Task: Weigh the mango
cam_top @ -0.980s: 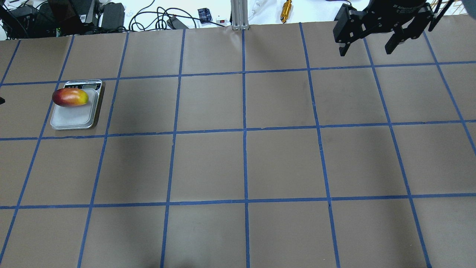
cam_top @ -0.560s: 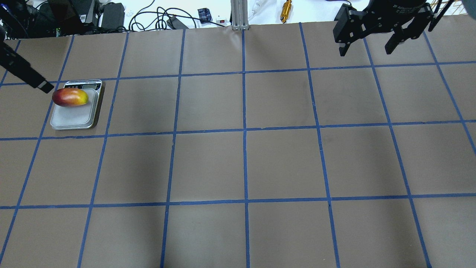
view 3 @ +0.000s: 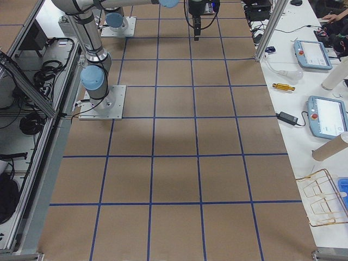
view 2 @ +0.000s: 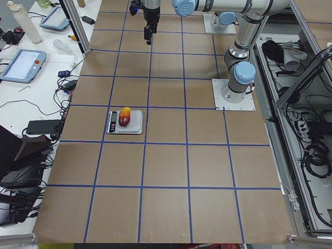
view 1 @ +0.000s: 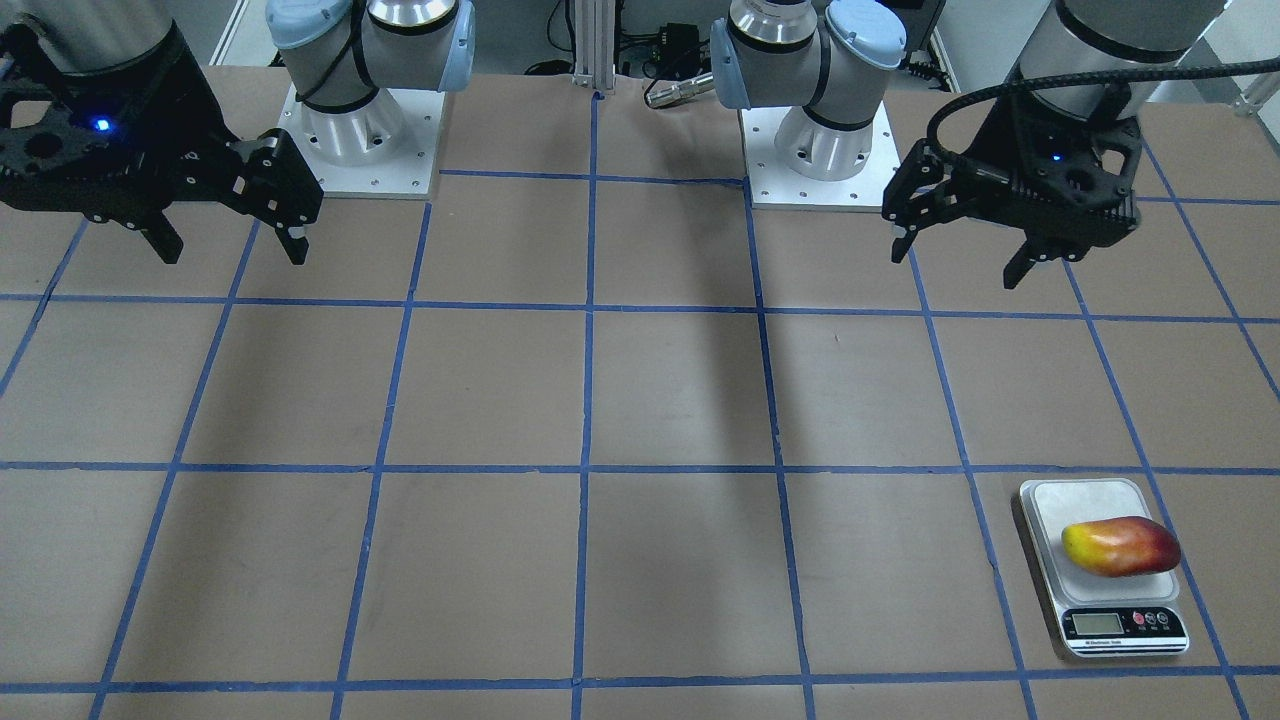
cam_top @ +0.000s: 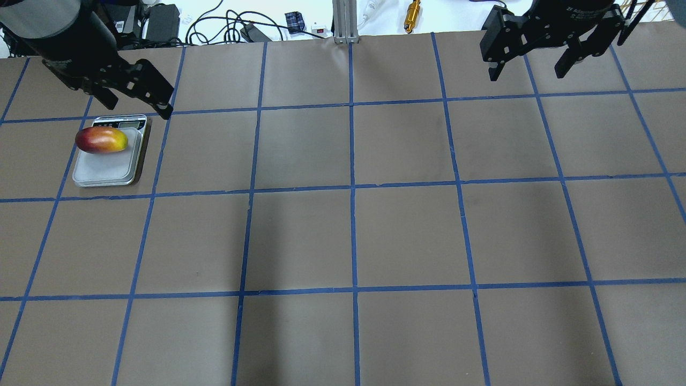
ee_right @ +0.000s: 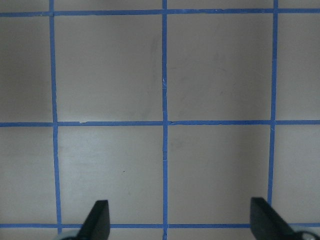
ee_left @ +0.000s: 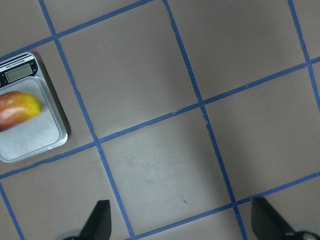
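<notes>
The mango (cam_top: 101, 140), yellow at one end and red at the other, lies on the plate of a small silver digital scale (cam_top: 104, 169) at the table's left. It also shows in the front view (view 1: 1122, 546) and at the left edge of the left wrist view (ee_left: 17, 110). My left gripper (cam_top: 140, 109) is open and empty. It hangs high above the table near the scale, apart from the mango. My right gripper (cam_top: 526, 76) is open and empty, high over the far right of the table.
The table is brown paper with a blue tape grid. The two arm bases (view 1: 360, 130) stand at the robot's side. Cables, a brass part (cam_top: 412, 15) and an aluminium post (cam_top: 343, 21) lie beyond the far edge.
My left gripper has come into the overhead view from the left edge and moved right, to over the scale's area. The mango, the scale and the right gripper have not moved.
</notes>
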You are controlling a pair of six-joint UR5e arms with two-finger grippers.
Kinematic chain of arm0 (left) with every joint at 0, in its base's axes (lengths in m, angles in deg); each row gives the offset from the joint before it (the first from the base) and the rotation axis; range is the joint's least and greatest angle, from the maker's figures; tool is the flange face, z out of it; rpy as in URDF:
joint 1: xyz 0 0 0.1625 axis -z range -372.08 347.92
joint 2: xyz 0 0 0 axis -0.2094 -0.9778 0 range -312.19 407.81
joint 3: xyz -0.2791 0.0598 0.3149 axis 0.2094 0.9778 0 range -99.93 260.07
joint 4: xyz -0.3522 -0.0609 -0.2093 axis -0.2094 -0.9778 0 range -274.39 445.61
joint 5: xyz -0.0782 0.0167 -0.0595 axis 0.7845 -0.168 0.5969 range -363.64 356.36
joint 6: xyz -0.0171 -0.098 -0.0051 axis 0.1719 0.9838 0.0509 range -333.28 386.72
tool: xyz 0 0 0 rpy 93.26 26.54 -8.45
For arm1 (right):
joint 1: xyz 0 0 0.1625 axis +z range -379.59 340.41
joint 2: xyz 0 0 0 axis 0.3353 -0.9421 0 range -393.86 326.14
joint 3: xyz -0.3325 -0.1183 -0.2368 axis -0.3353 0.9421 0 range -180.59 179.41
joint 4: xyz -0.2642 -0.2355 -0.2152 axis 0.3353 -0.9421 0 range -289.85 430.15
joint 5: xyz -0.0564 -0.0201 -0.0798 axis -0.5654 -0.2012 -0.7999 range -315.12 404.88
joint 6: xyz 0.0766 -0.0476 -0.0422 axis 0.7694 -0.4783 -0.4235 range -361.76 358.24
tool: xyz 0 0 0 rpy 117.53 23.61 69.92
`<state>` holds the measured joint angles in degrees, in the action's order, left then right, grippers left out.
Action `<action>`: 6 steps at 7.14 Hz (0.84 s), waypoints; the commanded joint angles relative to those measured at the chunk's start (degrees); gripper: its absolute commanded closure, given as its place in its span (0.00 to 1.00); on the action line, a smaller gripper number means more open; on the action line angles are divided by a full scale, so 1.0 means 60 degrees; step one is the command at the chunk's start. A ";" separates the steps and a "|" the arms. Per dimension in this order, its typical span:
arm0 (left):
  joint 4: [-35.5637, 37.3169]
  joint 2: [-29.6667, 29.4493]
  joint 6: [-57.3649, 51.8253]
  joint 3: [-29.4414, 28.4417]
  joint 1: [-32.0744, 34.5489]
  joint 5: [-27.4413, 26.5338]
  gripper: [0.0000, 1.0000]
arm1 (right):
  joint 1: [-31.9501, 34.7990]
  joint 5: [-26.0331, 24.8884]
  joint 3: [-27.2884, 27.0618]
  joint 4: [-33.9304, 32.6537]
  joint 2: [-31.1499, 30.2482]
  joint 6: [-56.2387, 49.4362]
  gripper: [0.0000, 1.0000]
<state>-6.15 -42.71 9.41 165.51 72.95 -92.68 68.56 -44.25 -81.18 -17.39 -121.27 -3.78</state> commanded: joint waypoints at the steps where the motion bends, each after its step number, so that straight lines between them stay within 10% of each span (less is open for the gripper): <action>1: 0.0000 0.0027 0.2015 0.0012 0.0942 -0.0099 0.00 | 0.0000 0.0001 0.0000 0.0000 -0.0007 0.0000 0.00; 6: -0.0015 -0.0060 0.2900 -0.0017 0.1165 -0.0276 0.00 | 0.0000 -0.0013 0.0000 0.0000 -0.0007 0.0000 0.00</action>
<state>-6.20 -43.02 26.47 165.50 79.95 -94.45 68.56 -44.26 -81.18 -17.39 -121.27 -3.78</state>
